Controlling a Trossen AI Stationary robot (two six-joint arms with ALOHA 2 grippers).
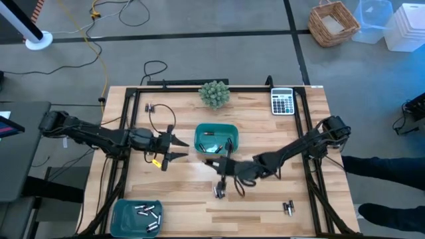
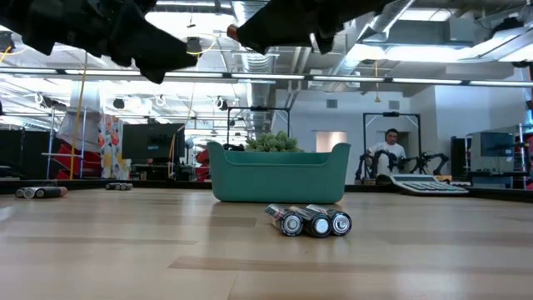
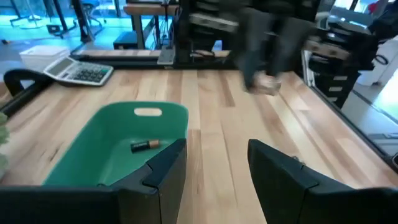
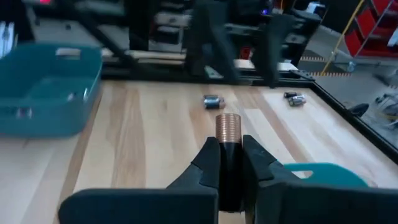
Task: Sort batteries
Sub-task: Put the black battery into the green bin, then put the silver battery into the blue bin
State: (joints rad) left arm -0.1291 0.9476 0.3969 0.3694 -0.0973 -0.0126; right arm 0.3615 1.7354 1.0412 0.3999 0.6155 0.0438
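Note:
My right gripper [image 1: 224, 166] hovers just in front of the middle teal tray [image 1: 216, 139], shut on a dark battery with a copper-coloured end [image 4: 227, 126]. My left gripper [image 1: 174, 147] hangs open and empty at that tray's left side. A few batteries lie on the tray's floor. Three batteries [image 2: 310, 221] lie side by side on the table below my right gripper. A second teal tray [image 1: 136, 216] at the near left corner holds several batteries. Loose batteries lie at the far left [image 1: 149, 106] and near right [image 1: 289, 208]. My right gripper pinches the battery's dark body [image 4: 229, 163] between its two fingers. The battery lies along the fingers, and its copper-coloured end sticks out past the fingertips. The fingers come nearly level from the table's right. The battery is lifted clear of the table.
A grey calculator [image 1: 283, 101] and a small green plant [image 1: 214, 93] stand at the far edge. A dark frame [image 1: 126, 119] rims the table. A loose battery [image 4: 213, 100] lies ahead of my right gripper. A person [image 2: 387, 150] sits in the room behind.

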